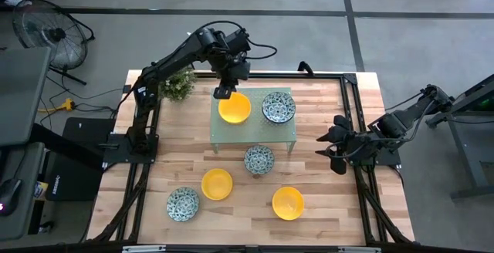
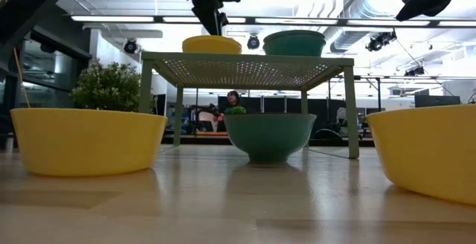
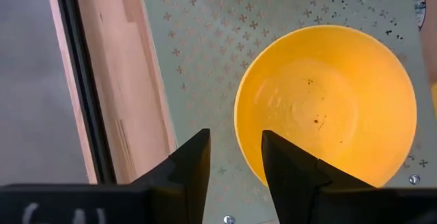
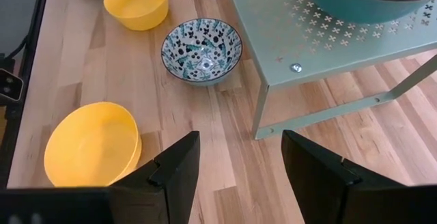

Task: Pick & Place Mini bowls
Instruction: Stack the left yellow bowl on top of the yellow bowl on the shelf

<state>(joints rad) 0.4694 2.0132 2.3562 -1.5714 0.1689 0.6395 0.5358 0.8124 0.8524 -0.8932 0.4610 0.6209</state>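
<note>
Stand point(image 1: 255, 133) top: empty yellow bowl point(image 1: 234, 107), stack of two patterned bowls.

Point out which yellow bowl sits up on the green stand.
The yellow bowl under the left gripper, beside a stack of two patterned bowls on the stand; the other two yellows sit on the table.

We are seeing a yellow bowl and a stack of two patterned bowls point(image 1: 234, 107) sitting side by side on the stand point(image 1: 254, 133), four bowls point(image 1: 217, 183) lying on the table point(image 1: 324, 168) before it, a plant point(image 1: 178, 84) standing left of it.
</note>
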